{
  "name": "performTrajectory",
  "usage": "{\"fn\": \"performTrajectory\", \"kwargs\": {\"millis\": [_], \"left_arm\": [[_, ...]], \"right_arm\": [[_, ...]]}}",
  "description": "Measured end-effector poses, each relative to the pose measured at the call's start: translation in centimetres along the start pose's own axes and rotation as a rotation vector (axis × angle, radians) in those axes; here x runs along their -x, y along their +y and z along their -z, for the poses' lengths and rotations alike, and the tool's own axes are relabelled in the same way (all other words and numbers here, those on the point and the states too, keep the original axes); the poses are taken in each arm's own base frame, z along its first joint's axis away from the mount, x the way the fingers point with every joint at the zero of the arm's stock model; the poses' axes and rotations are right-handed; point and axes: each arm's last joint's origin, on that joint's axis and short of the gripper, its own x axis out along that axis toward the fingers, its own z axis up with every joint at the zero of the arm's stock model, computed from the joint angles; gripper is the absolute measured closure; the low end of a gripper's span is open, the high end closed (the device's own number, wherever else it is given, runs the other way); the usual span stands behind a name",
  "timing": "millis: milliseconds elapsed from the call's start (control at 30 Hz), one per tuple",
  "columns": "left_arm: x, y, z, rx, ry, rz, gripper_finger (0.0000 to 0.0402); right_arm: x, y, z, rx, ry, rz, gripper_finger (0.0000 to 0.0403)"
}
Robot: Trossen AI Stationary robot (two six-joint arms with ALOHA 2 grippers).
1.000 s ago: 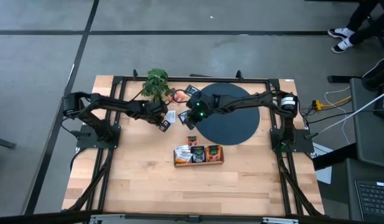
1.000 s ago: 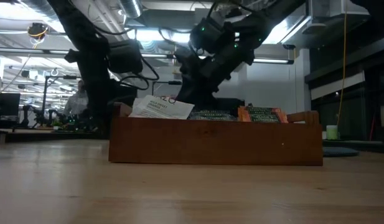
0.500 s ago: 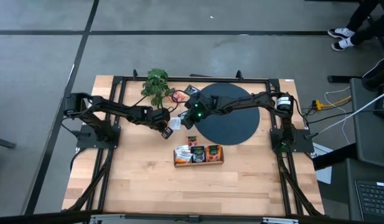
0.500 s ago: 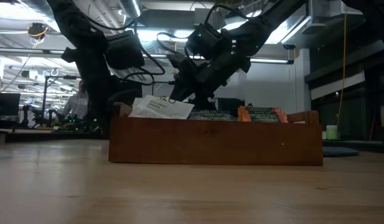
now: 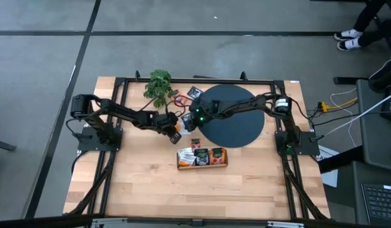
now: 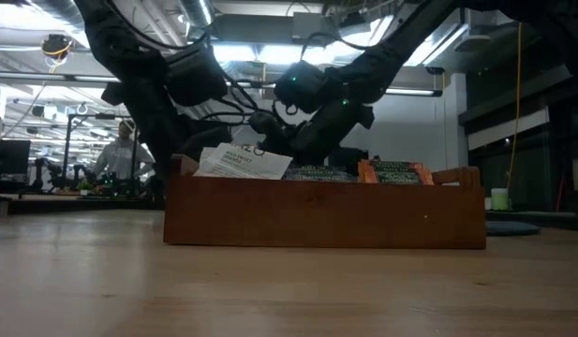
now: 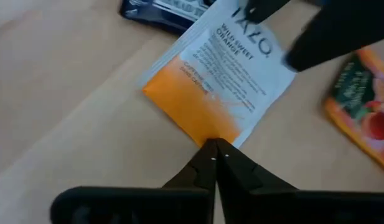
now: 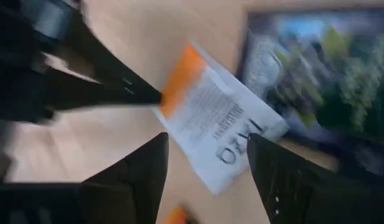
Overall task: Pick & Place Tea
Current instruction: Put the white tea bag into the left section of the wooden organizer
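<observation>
On the left, the left gripper (image 7: pixel 215 155) has its two fingers pressed together on the orange corner of a white and orange tea packet (image 7: pixel 220 84), holding it just above the wooden table (image 5: pixel 144 183) near the small green plant (image 5: pixel 159 84). To the right, the right gripper (image 8: pixel 207 152) has its fingers spread wide apart around the packet's other end and does not squeeze it. More tea packets (image 5: pixel 205 156) sit in the wooden box (image 6: pixel 324 212), in front of the black disc (image 5: pixel 236 120).
</observation>
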Motion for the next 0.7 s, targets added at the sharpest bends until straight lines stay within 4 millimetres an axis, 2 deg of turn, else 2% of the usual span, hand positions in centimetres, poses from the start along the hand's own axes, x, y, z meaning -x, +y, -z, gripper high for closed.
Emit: {"fn": "performTrajectory", "kwargs": {"millis": [467,700], "left_arm": [[-0.14,-0.02,0.37,0.012,0.026,-0.015,0.0399],[-0.2,-0.09,0.26,0.016,0.008,-0.003,0.0399]], "right_arm": [[0.29,-0.79,0.2,0.023,0.026,0.081,0.0185],[0.29,-0.53,0.02,0.025,0.018,0.044,0.0185]]}}
